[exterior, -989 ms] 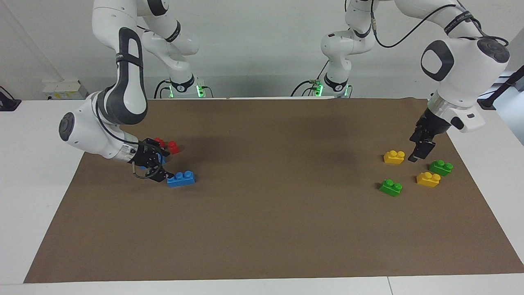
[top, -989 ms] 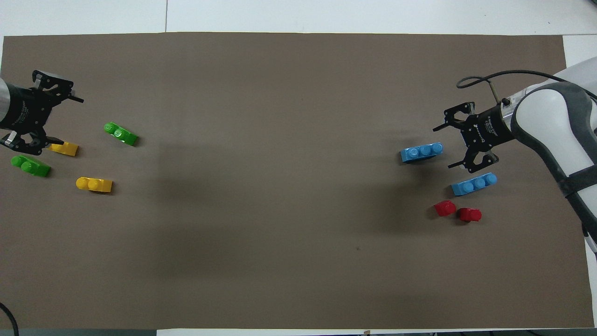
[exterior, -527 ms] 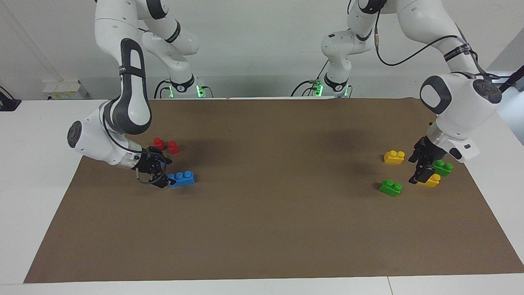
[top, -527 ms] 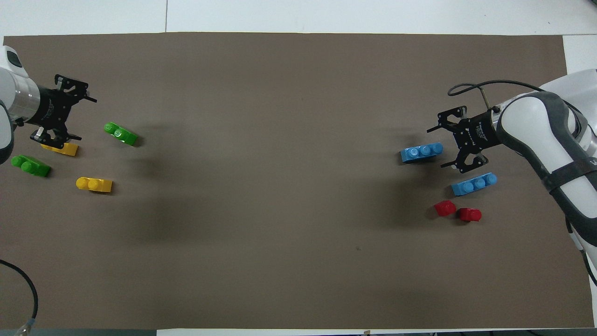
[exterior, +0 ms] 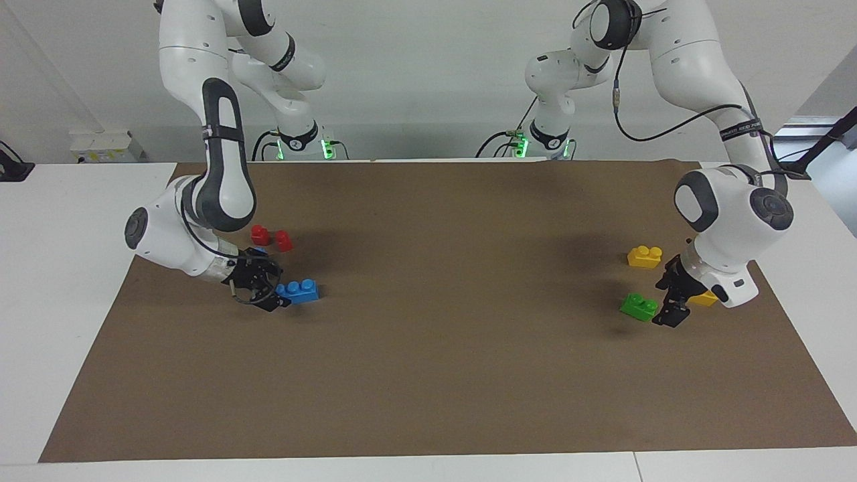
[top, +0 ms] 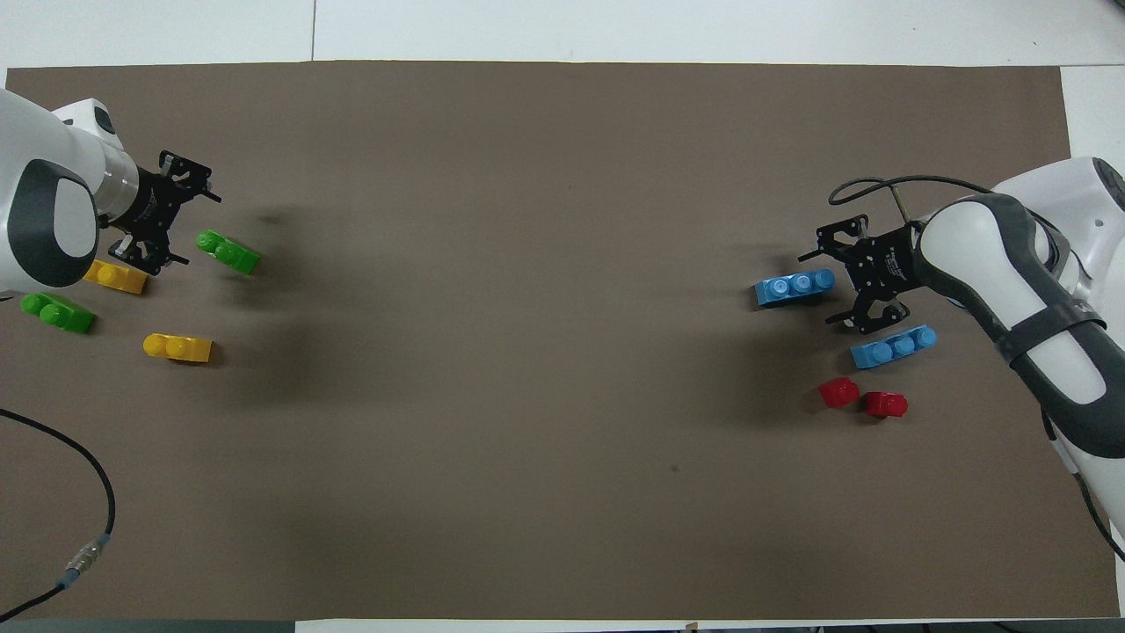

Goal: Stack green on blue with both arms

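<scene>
From across the worktop (exterior: pixel 428 402), the left claw (exterior: pixel 671 309) sits spread just beside the green brick (exterior: pixel 639 306); a skewed approach could nudge it away. From above, the right claw (top: pixel 835 280) gapes beside the blue brick (top: pixel 794 287), risking a shove.

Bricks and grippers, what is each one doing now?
left gripper: open, low beside the green brick
right gripper: open, at the blue brick's end
green brick: on the mat, not held
blue brick: on the mat, nothing stacked on it
second green brick: loose on mat
second blue brick: loose on mat
</scene>
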`<act>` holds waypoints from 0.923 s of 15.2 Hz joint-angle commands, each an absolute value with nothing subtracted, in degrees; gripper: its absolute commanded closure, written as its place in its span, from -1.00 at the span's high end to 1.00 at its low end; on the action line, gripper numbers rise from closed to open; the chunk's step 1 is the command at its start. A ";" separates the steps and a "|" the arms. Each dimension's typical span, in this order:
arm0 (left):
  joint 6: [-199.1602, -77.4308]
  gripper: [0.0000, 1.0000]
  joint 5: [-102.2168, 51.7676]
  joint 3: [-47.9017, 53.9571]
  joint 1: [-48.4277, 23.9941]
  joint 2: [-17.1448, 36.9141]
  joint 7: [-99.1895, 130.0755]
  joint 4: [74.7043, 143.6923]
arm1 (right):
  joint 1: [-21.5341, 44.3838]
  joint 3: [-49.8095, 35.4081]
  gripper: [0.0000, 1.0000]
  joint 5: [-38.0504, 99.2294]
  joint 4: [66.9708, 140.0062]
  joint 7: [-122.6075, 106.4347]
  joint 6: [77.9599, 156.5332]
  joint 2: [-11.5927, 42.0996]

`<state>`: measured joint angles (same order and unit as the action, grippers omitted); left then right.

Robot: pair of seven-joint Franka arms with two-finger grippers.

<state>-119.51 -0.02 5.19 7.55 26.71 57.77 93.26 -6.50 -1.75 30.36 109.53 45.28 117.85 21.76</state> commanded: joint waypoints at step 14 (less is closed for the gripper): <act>-127.53 0.98 1.76 4.83 7.03 26.81 58.36 99.67 | -9.14 -2.02 -1.00 32.96 103.99 43.33 113.83 21.88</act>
<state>-127.39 0.45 5.18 7.44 27.59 57.77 99.33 -8.98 -1.75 32.56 107.41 44.38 117.19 22.15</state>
